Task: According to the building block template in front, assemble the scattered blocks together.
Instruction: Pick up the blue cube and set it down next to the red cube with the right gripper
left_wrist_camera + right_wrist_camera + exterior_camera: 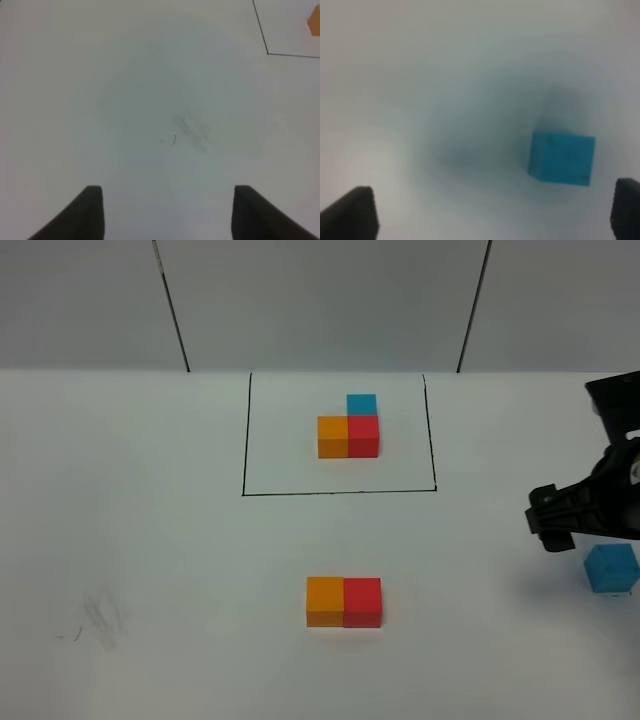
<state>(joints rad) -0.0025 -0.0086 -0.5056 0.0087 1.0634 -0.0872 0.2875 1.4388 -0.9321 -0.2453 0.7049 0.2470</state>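
**Both grippers empty, blue cube sitting loose off to the right**

The right gripper [495, 186] has its jaws spread wide and isn't gripping anything. In its wrist view a small light blue matte cube [562, 158] sits on the white table [150, 540] ahead of the two black fingers [355, 212]. It's clear of both, though closer to one than the other. From the high camera that cube is at the far right edge, just beside the black arm [610, 495] and well apart from the other loose cubes.

The left gripper [167, 192] only shows in its own wrist view. Its jaws are parted with bare table between them, so it's released, holding and touching nothing. A faint grey smudge [190, 129] marks the table ahead of it.

Count is six cubes: two orange, two red, two blue.

Three of them make the building block template [350, 435], an L-shaped group inside a thin black-line rectangle [244, 440] at the far middle of the table. Its orange and red cubes touch side by side, and the blue one is behind the red.

The other three are loose. A small orange matte cube [325, 601] and a small red matte cube [362, 601] touch side by side in the near middle, orange on the left, same order as the template's front row. The third is the blue one out on the right.
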